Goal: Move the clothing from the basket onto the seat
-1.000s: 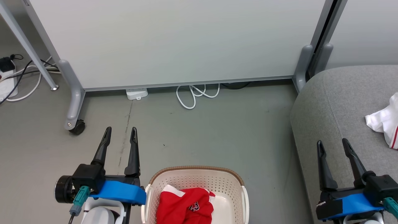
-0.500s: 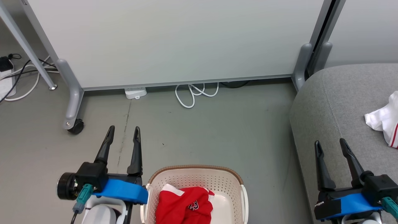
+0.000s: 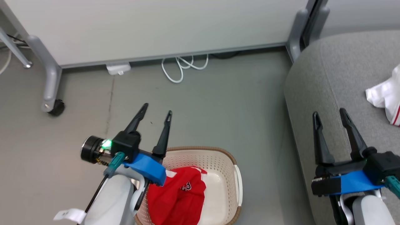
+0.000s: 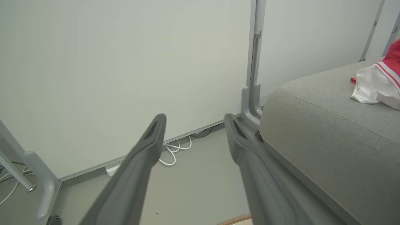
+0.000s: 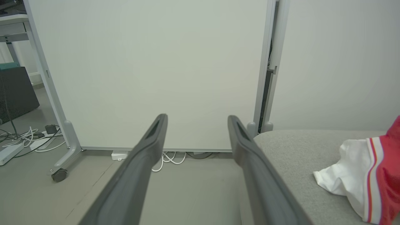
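Note:
A red garment (image 3: 176, 195) with white trim and dark lettering lies crumpled in the cream basket (image 3: 229, 175) at the bottom centre of the head view. My left gripper (image 3: 156, 112) is open and empty, raised over the basket's left rim and angled to the right. My right gripper (image 3: 329, 114) is open and empty above the grey seat (image 3: 337, 75) at the right. Another garment (image 3: 386, 95), white with red trim, lies on the seat; the wrist views show that garment (image 5: 368, 181) (image 4: 376, 82) too. The left wrist view has the left gripper (image 4: 194, 117) and a sliver of the basket rim (image 4: 234, 221).
A white partition panel (image 3: 156, 28) on grey castor legs (image 3: 50, 93) stands across the back. White cable loops (image 3: 181, 67) and a small white box (image 3: 118, 68) lie on the floor under it. Bare grey floor (image 3: 218, 109) stretches between basket, panel and seat.
The head camera has tipped down and shifted, so the scene slid up and left. My left arm has sunk a little and swung right, over the basket's left rim. Both grippers stay open.

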Robot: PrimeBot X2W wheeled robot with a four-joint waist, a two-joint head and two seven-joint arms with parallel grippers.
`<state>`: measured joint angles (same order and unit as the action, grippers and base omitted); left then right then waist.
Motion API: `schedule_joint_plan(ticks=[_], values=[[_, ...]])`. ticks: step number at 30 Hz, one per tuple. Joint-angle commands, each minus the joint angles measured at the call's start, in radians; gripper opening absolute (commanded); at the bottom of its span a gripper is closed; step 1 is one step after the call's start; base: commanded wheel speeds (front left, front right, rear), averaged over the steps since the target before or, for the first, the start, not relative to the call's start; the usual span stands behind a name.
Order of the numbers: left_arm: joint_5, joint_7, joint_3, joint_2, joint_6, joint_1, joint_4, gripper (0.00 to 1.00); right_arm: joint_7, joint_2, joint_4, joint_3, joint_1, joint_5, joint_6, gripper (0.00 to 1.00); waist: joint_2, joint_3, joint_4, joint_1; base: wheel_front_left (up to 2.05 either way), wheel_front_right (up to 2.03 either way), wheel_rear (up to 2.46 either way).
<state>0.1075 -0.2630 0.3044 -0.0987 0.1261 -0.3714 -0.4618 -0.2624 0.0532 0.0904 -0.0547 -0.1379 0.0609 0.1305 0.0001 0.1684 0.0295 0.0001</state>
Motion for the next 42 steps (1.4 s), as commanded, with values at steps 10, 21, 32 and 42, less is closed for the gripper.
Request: schedule_joint_plan(ticks=[10, 21, 32, 42], values=[[0.075, -0.003, 0.219, -0.053, 0.004, -0.208, -0.251, 1.00, -0.004, 0.014, -0.055, 0.024, -0.144, 0.007, 0.001, 1.00, -0.0001, 0.254, -0.095, -0.0001, 0.00, 0.00, 0.00], [0.143, 0.011, 0.472, -0.068, 0.004, -0.398, -0.568, 1.00, -0.004, 0.014, -0.107, 0.042, -0.248, 0.005, 0.001, 1.00, -0.0001, 0.463, -0.130, -0.0001, 0.00, 0.00, 0.00], [0.205, 0.107, 0.635, -0.086, 0.004, -0.514, -0.737, 1.00, -0.004, 0.022, -0.161, 0.047, -0.313, 0.009, 0.001, 1.00, -0.0001, 0.624, -0.165, -0.0001, 0.00, 0.00, 0.00], [0.179, 0.226, 0.701, -0.118, -0.019, -0.636, -0.811, 1.00, -0.004, 0.013, -0.255, 0.052, -0.337, 0.008, 0.001, 1.00, -0.0001, 0.769, -0.191, -0.0001, 0.00, 0.00, 0.00]])
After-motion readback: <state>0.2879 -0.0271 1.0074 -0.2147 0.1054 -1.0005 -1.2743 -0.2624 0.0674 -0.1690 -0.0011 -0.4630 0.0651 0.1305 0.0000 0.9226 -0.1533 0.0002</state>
